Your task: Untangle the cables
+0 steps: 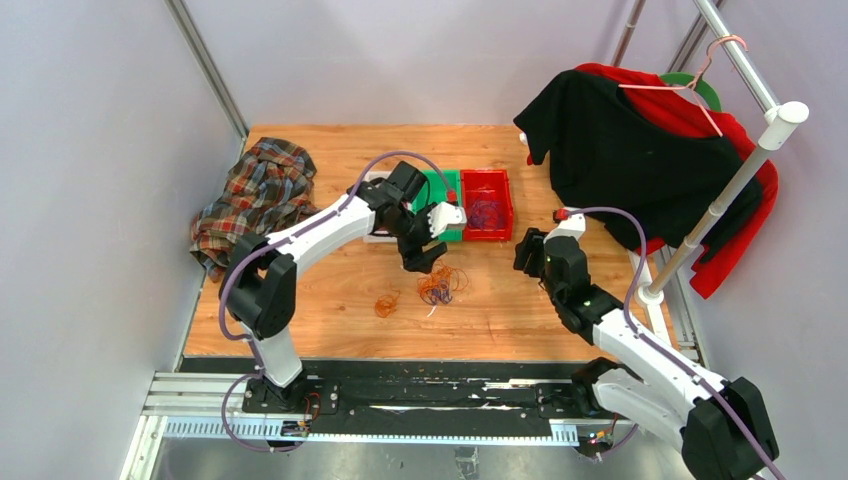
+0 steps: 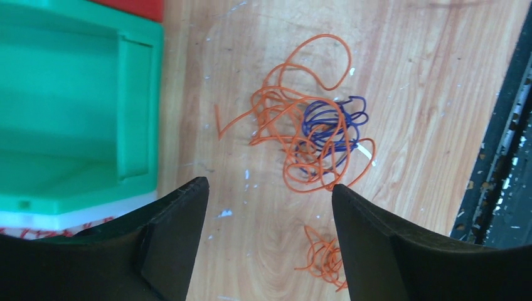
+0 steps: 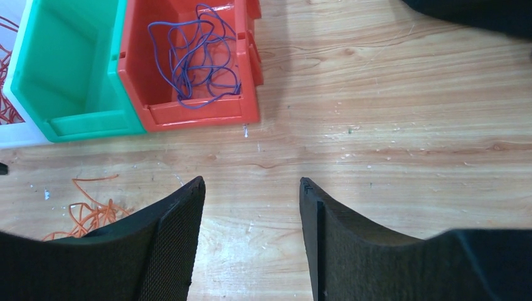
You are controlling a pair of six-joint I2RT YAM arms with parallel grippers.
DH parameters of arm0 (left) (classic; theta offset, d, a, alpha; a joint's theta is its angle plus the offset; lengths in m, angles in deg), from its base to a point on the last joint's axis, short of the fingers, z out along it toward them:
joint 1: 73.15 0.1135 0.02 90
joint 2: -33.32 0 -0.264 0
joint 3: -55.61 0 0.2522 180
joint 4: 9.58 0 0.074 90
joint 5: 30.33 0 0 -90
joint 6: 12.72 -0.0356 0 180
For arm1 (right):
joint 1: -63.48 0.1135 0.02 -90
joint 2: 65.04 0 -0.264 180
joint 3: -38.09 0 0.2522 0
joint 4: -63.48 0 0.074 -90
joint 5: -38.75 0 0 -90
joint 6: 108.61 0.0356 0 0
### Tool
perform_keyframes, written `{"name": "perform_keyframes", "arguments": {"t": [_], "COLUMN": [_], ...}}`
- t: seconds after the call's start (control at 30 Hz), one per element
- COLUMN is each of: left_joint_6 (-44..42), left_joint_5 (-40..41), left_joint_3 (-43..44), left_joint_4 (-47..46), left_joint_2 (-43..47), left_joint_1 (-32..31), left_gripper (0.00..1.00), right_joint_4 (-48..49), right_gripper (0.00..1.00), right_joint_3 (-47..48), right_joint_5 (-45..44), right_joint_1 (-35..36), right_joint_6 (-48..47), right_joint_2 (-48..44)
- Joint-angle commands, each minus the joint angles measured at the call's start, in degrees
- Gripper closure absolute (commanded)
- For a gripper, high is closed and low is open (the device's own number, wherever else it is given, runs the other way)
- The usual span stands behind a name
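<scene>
A tangle of orange cables (image 2: 295, 119) wound with a purple cable (image 2: 329, 128) lies on the wooden table; it also shows in the top view (image 1: 440, 285). A smaller orange tangle (image 2: 323, 257) lies nearer, seen in the top view (image 1: 386, 303) to the left. My left gripper (image 2: 270, 188) is open and empty above the table, just short of the big tangle. More purple cable (image 3: 188, 63) lies in the red bin (image 3: 201, 113). My right gripper (image 3: 251, 185) is open and empty over bare wood, right of the tangle and in front of the red bin.
A green bin (image 3: 88, 122) stands left of the red bin, and a white bin (image 3: 12, 135) with dark red threads stands beyond it. A plaid shirt (image 1: 255, 195) lies at the far left. Black and red clothes (image 1: 640, 150) hang on a rack at the right.
</scene>
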Motion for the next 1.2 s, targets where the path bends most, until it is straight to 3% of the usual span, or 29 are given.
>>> {"name": "perform_keyframes", "arguments": {"t": [0.0,0.4,0.53,0.6,0.83,1.0,1.17], "left_joint_6": [-0.5,1.6,4.2,4.1,4.2,4.5,5.0], "left_joint_5": [-7.1,-4.4,-2.3,-2.3,-2.8,-6.3,-3.8], "left_joint_3": [-2.1,-6.3,-6.7,-6.6,-7.1,-8.2,-9.0], "left_joint_4": [-1.1,-7.7,-11.7,-11.1,-8.0,-6.0,-7.9], "left_joint_2": [-1.3,-3.2,-4.6,-4.4,-0.6,2.9,1.5], "left_joint_1": [-0.2,-0.9,-0.9,-1.0,-1.0,-1.0,-1.6], "left_gripper": [0.25,0.34,0.51,0.64,0.90,0.90,0.83], "right_joint_4": [0.7,2.0,1.9,1.9,2.1,2.2,2.3], "right_gripper": [0.43,0.48,0.50,0.51,0.52,0.53,0.53], "right_joint_3": [1.2,1.9,2.1,2.0,2.2,2.1,2.0], "right_joint_5": [1.5,2.9,3.5,3.7,4.1,4.7,5.0], "right_joint_1": [-1.0,-1.0,-1.0,-1.0,-1.0,-0.9,-0.9], "right_joint_6": [0.7,1.8,2.0,2.0,2.3,2.6,3.1], "right_joint_2": [0.3,2.9,3.4,3.4,3.5,3.7,3.9]}}
